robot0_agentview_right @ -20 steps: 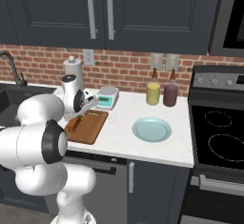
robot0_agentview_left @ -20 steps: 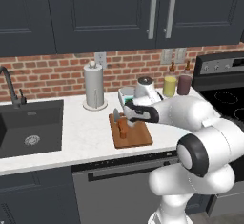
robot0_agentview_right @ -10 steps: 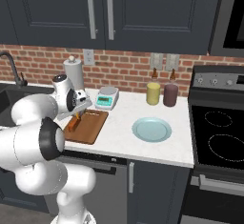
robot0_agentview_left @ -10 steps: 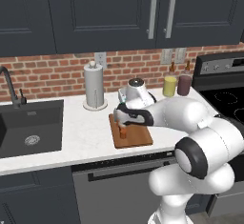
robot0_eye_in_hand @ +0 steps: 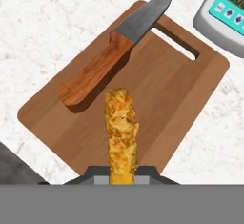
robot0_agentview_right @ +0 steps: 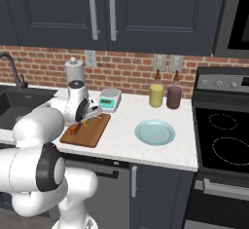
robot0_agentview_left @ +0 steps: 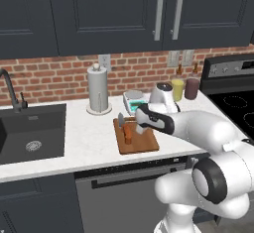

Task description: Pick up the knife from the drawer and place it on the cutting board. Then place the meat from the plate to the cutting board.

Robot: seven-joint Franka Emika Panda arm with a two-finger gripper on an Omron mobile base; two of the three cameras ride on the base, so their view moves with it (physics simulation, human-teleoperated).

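White marble counter (robot0_agentview_left: pixel 89 143) under dark cabinets and a brick backsplash, sink (robot0_agentview_left: pixel 30 133) off to one side, stove (robot0_agentview_right: pixel 223 140) to the other, so a pretty standard kitchen setup. From big to small, we've got the wooden cutting board (robot0_eye_in_hand: pixel 176 104) in the middle, the pale-teal plate (robot0_agentview_right: pixel 154 132) sitting bare well off to the stove side, a light-teal kitchen scale (robot0_eye_in_hand: pixel 226 8) just past the board's corner, then the knife (robot0_eye_in_hand: pixel 112 54) lying flat on the board with its blade tip poking over the edge near the handle slot.

Our gripper (robot0_eye_in_hand: pixel 122 178) is clamped on the meat (robot0_eye_in_hand: pixel 121 132), a crumbly tan-yellow strip sticking out from between the jaws. It hangs above the board, right beside the knife's orange handle.

So the step left is just the set-down. We'd say drop straight down onto the bare wood, stay clear of the knife handle, and only let go once the strip is resting flat, otherwise it could roll off or bump the knife.

Versus a second ago, the arm has lifted a little and edged back toward the scale side, and still sits over the board. Board, knife and plate haven't budged.
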